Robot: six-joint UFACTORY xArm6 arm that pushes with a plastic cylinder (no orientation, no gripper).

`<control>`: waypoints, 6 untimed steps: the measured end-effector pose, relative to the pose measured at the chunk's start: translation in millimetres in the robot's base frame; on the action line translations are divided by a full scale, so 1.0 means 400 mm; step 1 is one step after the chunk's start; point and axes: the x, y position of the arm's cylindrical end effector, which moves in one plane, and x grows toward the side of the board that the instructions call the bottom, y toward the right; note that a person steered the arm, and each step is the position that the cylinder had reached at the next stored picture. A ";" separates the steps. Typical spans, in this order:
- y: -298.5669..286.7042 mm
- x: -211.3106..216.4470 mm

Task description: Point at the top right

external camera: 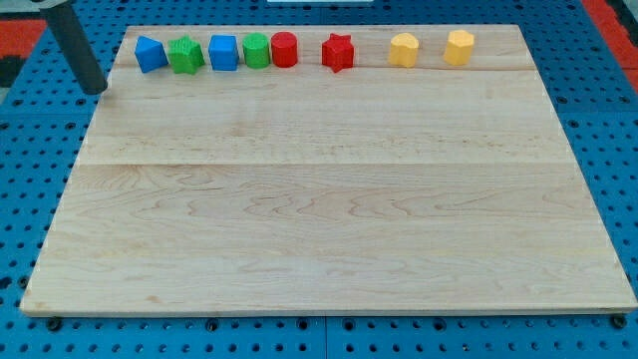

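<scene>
My tip (96, 90) is at the view's top left, just off the wooden board's (329, 199) left edge, over the blue pegboard. It is left of and slightly below the row of blocks. Along the board's top edge, from left to right, stand a blue block (151, 54), a green star block (185, 55), a blue cube (223, 52), a green cylinder (257, 50), a red cylinder (284, 49), a red star block (338, 52), a yellow block (404, 50) and a yellow hexagonal block (459, 47). My tip touches none of them.
A blue perforated table (30, 179) surrounds the board on all sides. A red patch (613, 20) shows at the view's top right corner, and another at the top left.
</scene>
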 end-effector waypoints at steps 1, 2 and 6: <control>0.007 0.039; 0.041 0.086; 0.002 -0.158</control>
